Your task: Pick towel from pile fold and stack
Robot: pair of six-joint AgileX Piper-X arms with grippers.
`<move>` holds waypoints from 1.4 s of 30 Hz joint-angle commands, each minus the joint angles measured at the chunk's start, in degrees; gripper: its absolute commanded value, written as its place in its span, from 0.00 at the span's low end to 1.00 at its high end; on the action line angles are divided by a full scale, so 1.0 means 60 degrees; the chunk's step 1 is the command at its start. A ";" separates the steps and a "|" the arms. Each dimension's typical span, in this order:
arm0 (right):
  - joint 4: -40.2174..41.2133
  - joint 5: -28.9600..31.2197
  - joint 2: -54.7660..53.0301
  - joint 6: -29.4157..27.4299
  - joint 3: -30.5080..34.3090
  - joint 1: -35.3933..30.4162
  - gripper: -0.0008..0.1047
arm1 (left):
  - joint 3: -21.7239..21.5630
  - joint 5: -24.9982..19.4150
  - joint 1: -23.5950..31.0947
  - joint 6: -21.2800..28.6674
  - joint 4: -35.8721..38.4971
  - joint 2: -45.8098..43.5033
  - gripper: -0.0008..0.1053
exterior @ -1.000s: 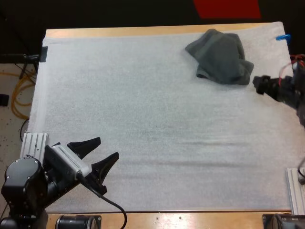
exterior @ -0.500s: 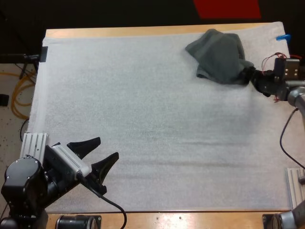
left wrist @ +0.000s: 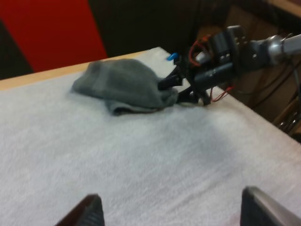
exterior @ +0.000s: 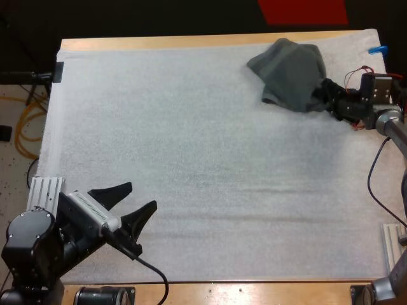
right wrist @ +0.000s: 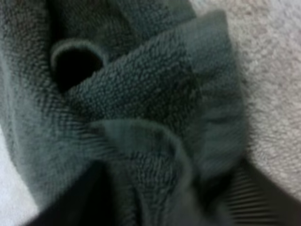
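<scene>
At far right of white foam mat [exterior: 191,127], crumpled dark grey-green terry towel [exterior: 292,73], one fold between wide-spread black fingers of right gripper [exterior: 324,91]; left gripper [exterior: 142,195] splayed, empty, over mat's near left corner.

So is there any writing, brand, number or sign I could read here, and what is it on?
None can be read: no word, number or logo shows on the crumpled dark grey-green towel, the white foam mat or the wooden table.
</scene>
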 commanded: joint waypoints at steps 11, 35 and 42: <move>0.0042 -0.0805 -0.2161 -0.2549 -0.0042 0.0029 0.01 | -0.0068 -0.0208 0.0009 -0.0092 -0.0107 -0.0016 0.57; 0.5597 0.1511 -0.8418 -0.6606 0.0166 0.0608 0.01 | -0.0068 0.0024 0.0009 -0.0106 -0.0107 -0.0016 0.57; 0.6587 0.1742 -0.8849 -0.6391 0.1398 0.2051 0.01 | -0.0048 0.0021 0.0009 -0.0106 -0.0085 -0.0016 0.57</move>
